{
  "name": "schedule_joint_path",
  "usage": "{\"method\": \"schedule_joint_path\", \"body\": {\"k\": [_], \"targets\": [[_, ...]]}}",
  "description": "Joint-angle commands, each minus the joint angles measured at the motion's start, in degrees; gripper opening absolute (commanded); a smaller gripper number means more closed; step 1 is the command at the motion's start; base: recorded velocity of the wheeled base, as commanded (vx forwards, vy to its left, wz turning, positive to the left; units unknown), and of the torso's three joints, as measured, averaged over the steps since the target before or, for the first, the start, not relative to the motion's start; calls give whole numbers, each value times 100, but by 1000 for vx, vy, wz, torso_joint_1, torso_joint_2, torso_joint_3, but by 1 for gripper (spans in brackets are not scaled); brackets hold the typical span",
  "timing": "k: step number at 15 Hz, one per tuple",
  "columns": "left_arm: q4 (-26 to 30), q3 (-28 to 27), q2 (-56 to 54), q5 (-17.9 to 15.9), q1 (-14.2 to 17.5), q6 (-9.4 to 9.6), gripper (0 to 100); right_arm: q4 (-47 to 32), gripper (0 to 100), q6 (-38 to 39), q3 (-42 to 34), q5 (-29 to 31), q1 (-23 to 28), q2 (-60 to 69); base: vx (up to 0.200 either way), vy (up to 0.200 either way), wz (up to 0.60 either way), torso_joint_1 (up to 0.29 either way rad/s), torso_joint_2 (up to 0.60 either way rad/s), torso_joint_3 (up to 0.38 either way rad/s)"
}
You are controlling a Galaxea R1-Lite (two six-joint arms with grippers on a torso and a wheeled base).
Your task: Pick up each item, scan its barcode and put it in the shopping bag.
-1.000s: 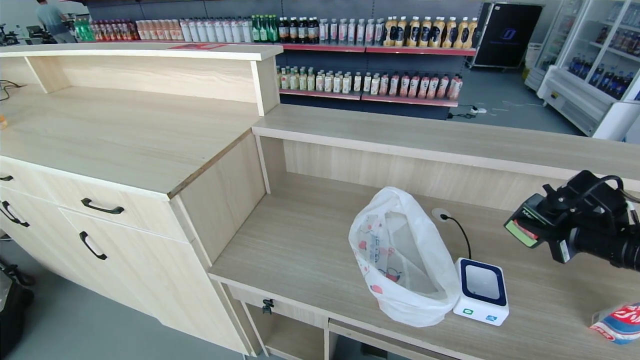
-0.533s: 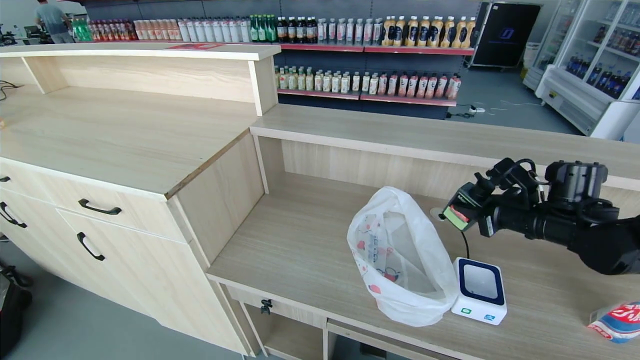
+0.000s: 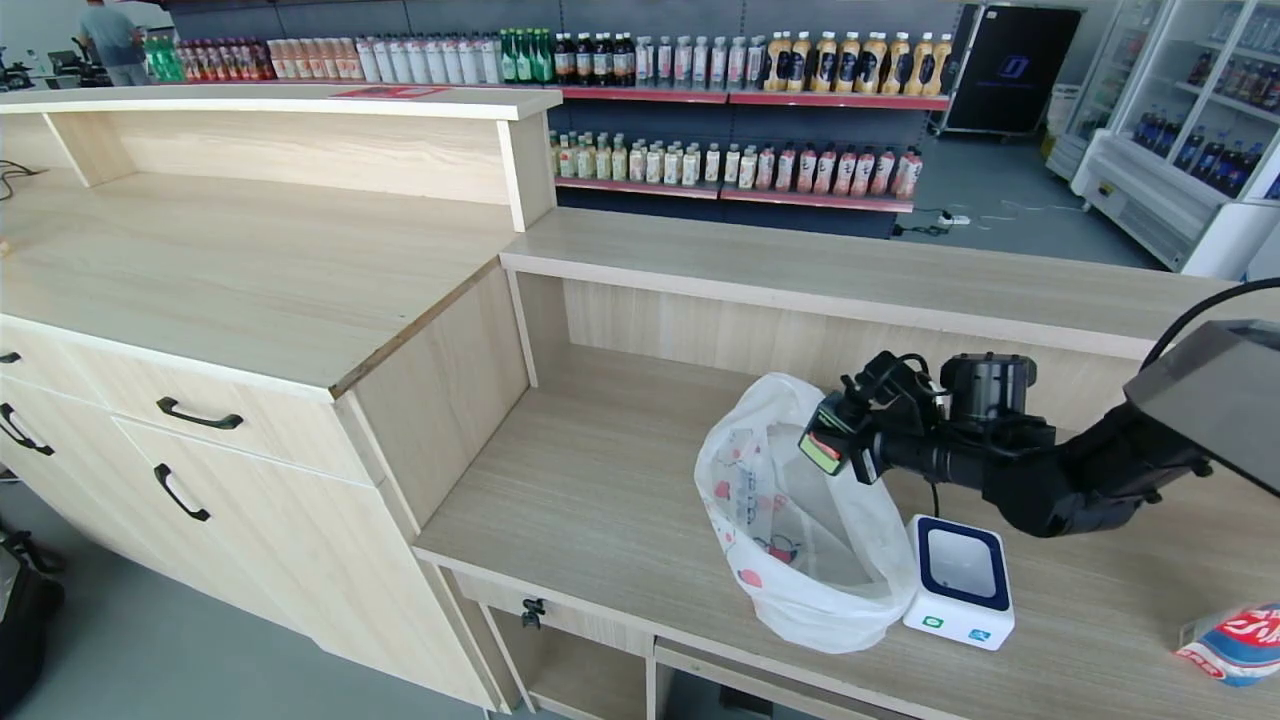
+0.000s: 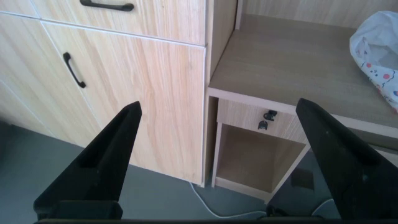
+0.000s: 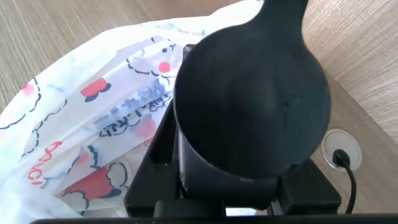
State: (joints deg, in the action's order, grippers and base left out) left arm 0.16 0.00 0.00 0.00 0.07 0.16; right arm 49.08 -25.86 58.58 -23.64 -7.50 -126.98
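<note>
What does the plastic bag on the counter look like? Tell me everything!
The thin white plastic shopping bag is see-through, printed with red and dark cartoon shapes. It stands on the pale wooden counter, mouth open upward. The white box scanner touches its side. The right gripper, holding a small dark item, hangs over its opening.

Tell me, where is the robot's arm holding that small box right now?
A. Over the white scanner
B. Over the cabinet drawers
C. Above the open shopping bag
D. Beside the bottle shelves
C: the right gripper, shut on the small box, hangs over the mouth of the shopping bag. The right wrist view shows the bag's printed plastic directly beneath it.
</note>
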Motion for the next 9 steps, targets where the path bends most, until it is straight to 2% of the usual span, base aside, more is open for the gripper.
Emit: {"method": "schedule_joint_path", "body": {"k": [1,9], "targets": [[2,0,9,0,1,2,100,40,0,-16,172,-1,-6,-468,0,0,0,0,0,0],[2,0,9,0,1,2,100,207,0,28,585,-1,-129,-1013,0,0,0,0,0,0]]}}
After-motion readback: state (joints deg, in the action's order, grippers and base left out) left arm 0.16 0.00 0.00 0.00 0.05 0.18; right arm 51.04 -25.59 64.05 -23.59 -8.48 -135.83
